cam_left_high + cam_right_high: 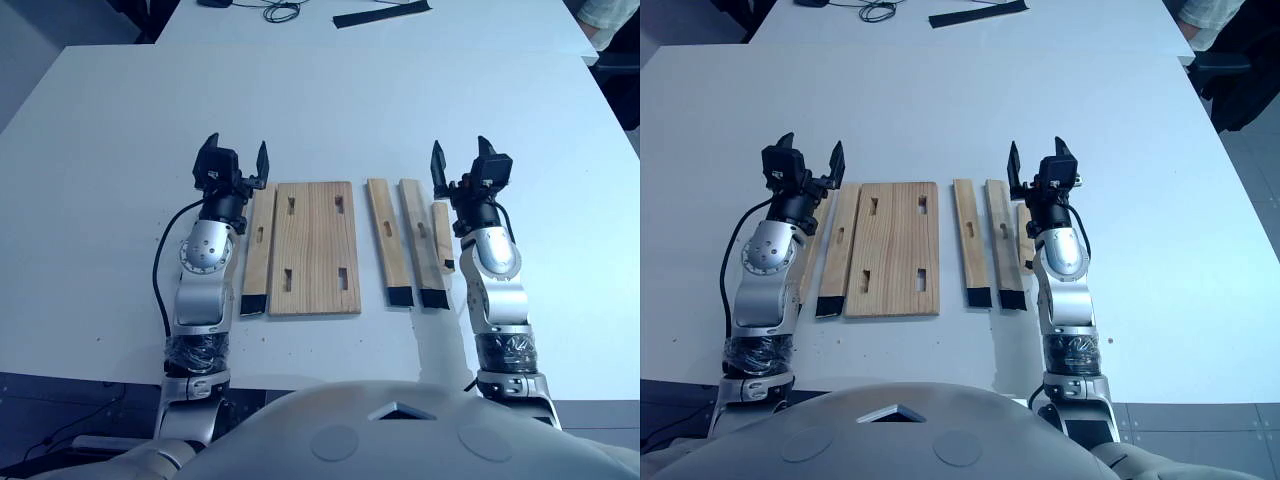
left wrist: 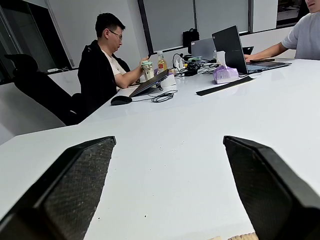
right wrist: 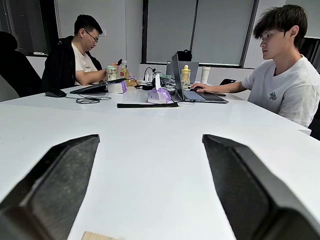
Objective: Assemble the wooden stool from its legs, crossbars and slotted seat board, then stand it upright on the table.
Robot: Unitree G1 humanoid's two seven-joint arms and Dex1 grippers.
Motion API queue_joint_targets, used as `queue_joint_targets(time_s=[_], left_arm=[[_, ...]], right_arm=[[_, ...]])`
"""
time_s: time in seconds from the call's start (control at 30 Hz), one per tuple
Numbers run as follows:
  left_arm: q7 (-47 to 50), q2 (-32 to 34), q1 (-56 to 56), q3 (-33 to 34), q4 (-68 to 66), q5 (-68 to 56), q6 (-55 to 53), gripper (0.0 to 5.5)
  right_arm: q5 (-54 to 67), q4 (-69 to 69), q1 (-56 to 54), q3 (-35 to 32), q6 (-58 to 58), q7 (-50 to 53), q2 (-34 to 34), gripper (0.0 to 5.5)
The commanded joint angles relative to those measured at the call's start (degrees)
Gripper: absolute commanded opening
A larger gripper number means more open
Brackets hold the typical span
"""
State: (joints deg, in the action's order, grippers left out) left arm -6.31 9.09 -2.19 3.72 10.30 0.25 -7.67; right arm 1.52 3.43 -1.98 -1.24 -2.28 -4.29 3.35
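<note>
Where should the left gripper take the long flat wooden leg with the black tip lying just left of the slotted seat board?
Probably from above, at the bare far end of the long flat wooden leg, pinching across its narrow width. It lies flat, close alongside the slotted seat board, so a sideways approach looks cramped; the open left gripper sits by that end.

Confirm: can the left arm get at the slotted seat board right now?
Probably yes. The left gripper is open, near the far left corner of the seat board. Only two wooden pieces lie flat between them, and nothing stands over the board.
</note>
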Motion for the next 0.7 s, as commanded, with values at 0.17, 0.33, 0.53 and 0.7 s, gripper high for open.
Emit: queue_joint_targets(time_s=[0.17, 0.33, 0.53, 0.7], left_arm=[[-0.07, -0.23, -0.79, 1.00, 0.38, -1.38, -1.81, 3.98], [0.29, -0.28, -0.56, 0.63, 0.27, -1.08, -1.93, 3.98], [0.07, 0.32, -1.67, 1.03, -0.34, -1.14, -1.86, 3.98], [-0.14, 0.20, -1.63, 0.93, 0.02, -1.42, -2.13, 3.98]], right_arm=[[-0.07, -0.42, -0.74, -0.60, -0.80, 0.35, 0.09, 3.80], [-0.52, -1.06, -1.00, -0.82, -1.12, 1.04, -0.02, 3.80], [-0.59, -2.20, -1.87, -0.95, -1.63, 1.59, -0.24, 3.80], [-0.60, -2.49, -2.00, -0.84, -2.00, 1.78, -0.34, 3.80]])
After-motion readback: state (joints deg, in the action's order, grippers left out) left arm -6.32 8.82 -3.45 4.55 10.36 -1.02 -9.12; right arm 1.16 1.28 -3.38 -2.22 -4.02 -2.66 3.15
